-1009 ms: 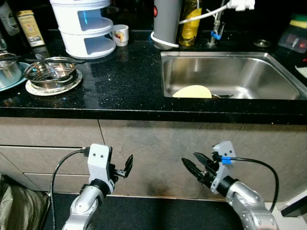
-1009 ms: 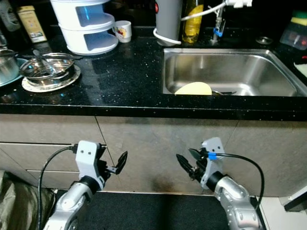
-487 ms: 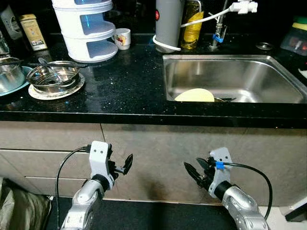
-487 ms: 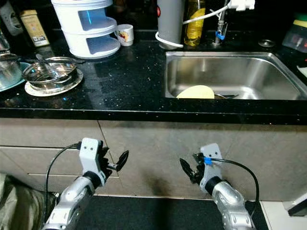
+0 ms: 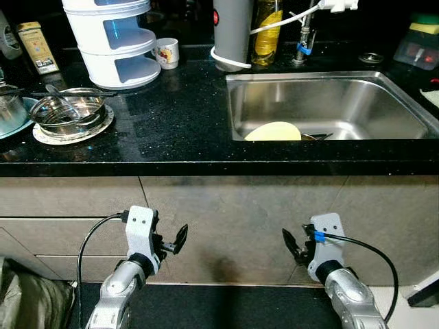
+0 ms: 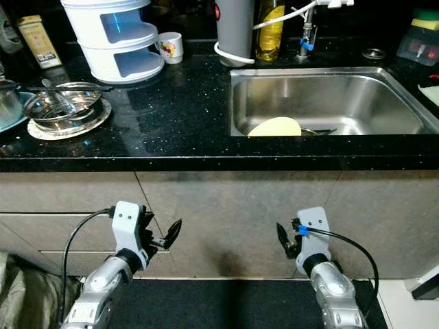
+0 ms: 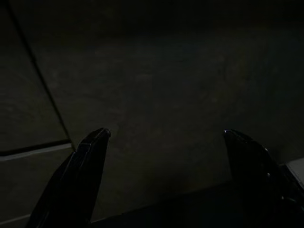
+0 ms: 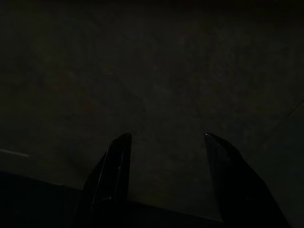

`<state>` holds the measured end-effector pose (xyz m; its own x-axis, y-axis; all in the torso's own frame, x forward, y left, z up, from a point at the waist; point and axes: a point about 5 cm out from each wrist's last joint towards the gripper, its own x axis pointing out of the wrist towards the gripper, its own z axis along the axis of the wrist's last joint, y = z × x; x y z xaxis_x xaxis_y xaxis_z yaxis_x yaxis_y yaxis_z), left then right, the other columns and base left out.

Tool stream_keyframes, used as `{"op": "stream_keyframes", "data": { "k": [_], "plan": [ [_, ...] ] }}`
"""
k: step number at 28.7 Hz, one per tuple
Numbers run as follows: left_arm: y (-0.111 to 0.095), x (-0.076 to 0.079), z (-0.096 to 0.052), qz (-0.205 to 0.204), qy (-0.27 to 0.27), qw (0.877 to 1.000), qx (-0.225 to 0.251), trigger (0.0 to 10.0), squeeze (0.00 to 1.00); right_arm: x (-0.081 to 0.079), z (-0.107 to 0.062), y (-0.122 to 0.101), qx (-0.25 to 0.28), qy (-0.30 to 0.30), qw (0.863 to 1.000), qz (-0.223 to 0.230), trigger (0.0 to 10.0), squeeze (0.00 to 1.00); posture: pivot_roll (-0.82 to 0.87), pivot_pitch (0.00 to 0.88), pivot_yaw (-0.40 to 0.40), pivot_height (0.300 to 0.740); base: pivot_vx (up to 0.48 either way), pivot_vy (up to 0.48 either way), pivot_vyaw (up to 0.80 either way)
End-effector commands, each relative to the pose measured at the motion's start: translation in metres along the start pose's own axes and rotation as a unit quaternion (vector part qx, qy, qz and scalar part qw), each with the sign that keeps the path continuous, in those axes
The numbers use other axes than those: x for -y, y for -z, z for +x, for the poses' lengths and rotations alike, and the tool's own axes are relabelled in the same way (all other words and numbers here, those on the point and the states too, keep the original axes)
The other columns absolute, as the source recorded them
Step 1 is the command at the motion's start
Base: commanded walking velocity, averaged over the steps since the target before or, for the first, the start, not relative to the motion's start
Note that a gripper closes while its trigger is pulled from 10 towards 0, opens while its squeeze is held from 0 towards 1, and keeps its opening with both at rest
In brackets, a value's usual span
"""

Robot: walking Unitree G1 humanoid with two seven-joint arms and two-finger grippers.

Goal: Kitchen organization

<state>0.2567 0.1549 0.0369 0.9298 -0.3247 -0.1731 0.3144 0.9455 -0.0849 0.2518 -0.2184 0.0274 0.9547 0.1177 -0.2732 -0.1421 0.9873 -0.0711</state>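
Observation:
Both arms hang low in front of the beige cabinet face, below the black counter (image 5: 178, 130). My left gripper (image 5: 180, 238) is open with nothing between its fingers; the left wrist view shows its fingertips (image 7: 97, 137) apart against the dark cabinet front. My right gripper (image 5: 291, 242) is open as well, its fingers (image 8: 118, 152) spread before the same dark panel. A steel sink (image 5: 384, 89) holds a pale yellow plate (image 5: 273, 131) at its near wall. A steel bowl (image 5: 65, 110) with utensils rests on a white plate at the counter's left.
A white tiered container (image 5: 113, 41), a small mug (image 5: 165, 52), a grey cylinder (image 5: 230, 31) with a white cord, an oil bottle (image 5: 264, 31) and the faucet (image 5: 302, 38) line the back. A pot (image 5: 8, 113) sits far left. Dark floor lies below.
My right gripper has drawn back lower and to the right, closer to its wrist. The left gripper has barely moved. The camera has shifted a little.

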Motion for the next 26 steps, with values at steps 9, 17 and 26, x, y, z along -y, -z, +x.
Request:
{"op": "stream_keyframes", "data": {
  "k": [9, 17, 26],
  "plan": [
    [0.0012, -0.0003, 0.0107, 0.005, 0.002, 1.000, -0.004, 10.0, 0.00, 0.0000, 0.0095, -0.0043, 0.011, 0.012, 1.000, -0.016, 10.0, 0.00, 0.06, 0.000, 0.000, 0.736, 0.000, 0.000, 0.00],
    [0.0052, -0.0009, 0.0107, 0.009, -0.002, 1.000, -0.006, 10.0, 0.00, -0.0050, 0.0106, -0.0011, 0.013, -0.013, 1.000, -0.010, 10.0, 0.00, 0.06, 0.000, 0.006, 0.736, 0.000, 0.000, 0.77],
    [0.0085, 0.0005, 0.0114, 0.010, -0.003, 1.000, -0.008, 10.0, 0.00, -0.0075, 0.0115, 0.0013, 0.013, -0.043, 0.999, -0.002, 10.0, 0.00, 0.06, 0.000, 0.008, 0.736, 0.000, 0.000, 0.78]
  ]
}}
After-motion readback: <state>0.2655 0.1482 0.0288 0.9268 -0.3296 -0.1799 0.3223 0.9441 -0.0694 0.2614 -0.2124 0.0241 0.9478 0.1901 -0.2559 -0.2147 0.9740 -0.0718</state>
